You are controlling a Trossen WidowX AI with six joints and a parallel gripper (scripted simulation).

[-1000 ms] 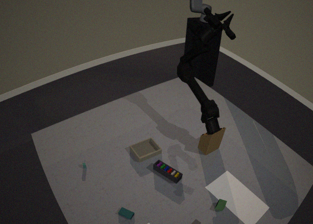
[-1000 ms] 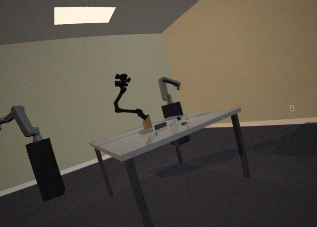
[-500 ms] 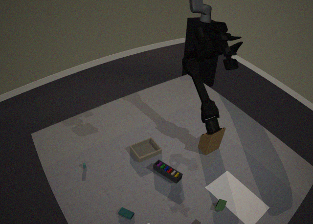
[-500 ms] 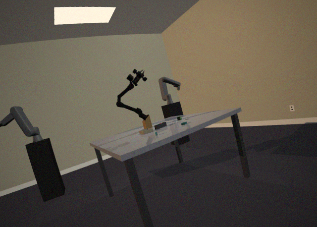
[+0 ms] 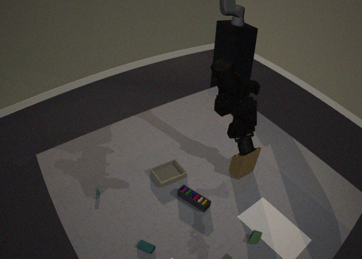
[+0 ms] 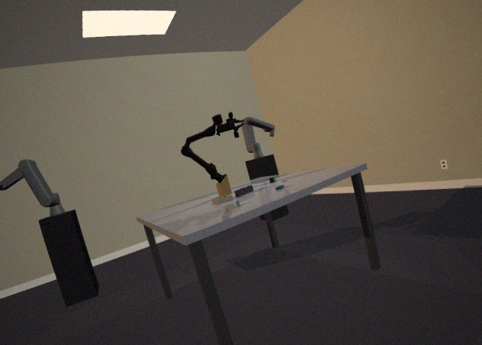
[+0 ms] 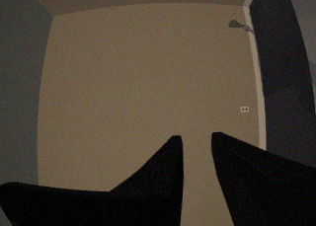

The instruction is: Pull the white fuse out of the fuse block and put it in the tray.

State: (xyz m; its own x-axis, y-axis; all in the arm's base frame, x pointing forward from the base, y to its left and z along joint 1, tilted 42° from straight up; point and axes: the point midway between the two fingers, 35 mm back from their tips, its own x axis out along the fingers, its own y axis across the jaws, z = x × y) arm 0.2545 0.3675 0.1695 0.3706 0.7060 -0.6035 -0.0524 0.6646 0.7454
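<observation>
The white fuse sits in the dark fuse block, between the red fuse and the yellow fuse. The beige tray stands beside the block's purple-fuse end and looks empty. My gripper is high above the table, far from block and tray, and points toward a wall. Its fingers are open with a narrow gap and nothing between them. In the top view the fingertips cannot be made out against the dark arm.
My arm's tan base stands behind the block. A white sheet, a green piece, a teal block and a small teal piece lie on the table. Grey arms on black stands stand beyond the table.
</observation>
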